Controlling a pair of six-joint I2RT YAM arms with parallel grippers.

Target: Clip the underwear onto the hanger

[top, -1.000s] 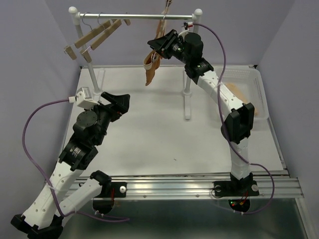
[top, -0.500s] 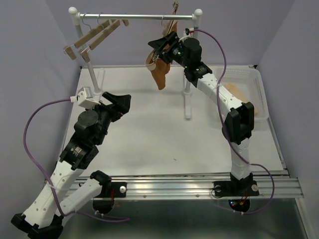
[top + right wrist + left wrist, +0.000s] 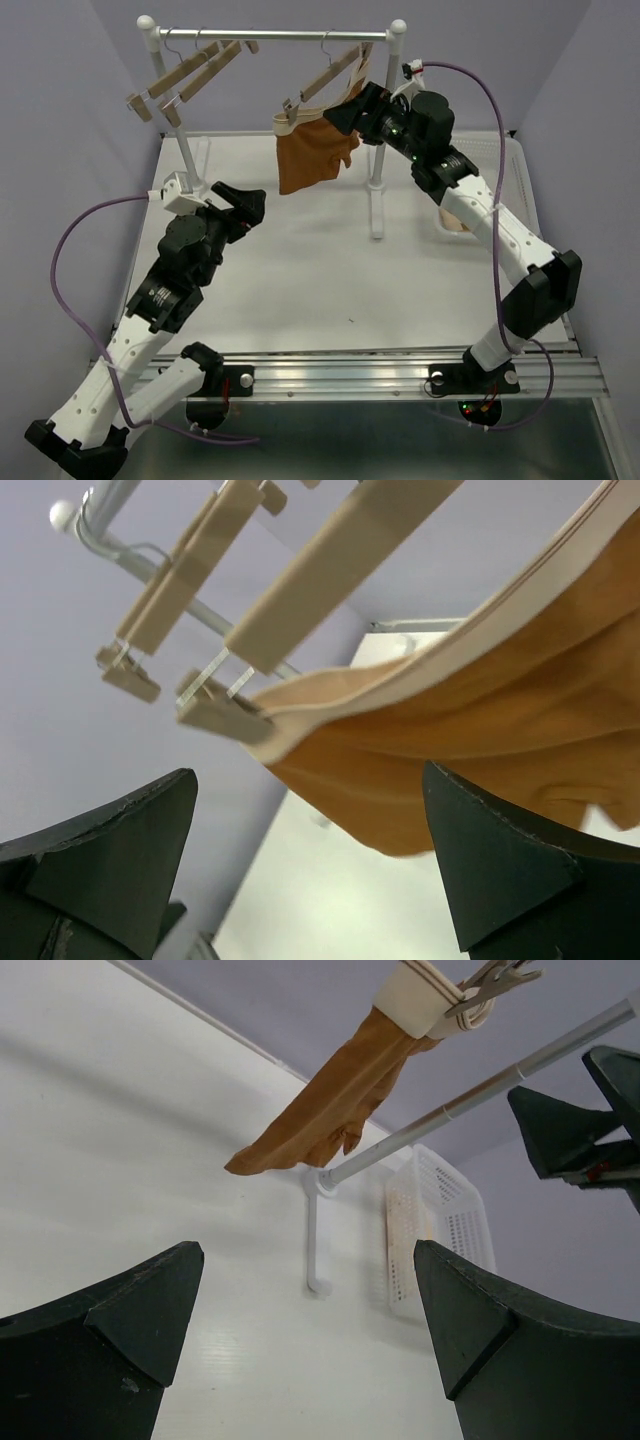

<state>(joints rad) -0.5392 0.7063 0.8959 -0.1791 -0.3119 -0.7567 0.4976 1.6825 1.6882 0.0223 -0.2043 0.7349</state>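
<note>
Shows underwear (image 3: 310, 160) clipped along the slanting hanger (image 3: 325, 82), just left of the spread, empty right gripper (image 3: 350, 108); left gripper (image 3: 250, 203), also spread, farther.

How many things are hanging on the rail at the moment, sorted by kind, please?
Wooden hangers: 3 (outer empty hanger, inner empty hanger, and the hanger carrying the garment)
Garments: 1 (the underwear)
Total: 4
</note>
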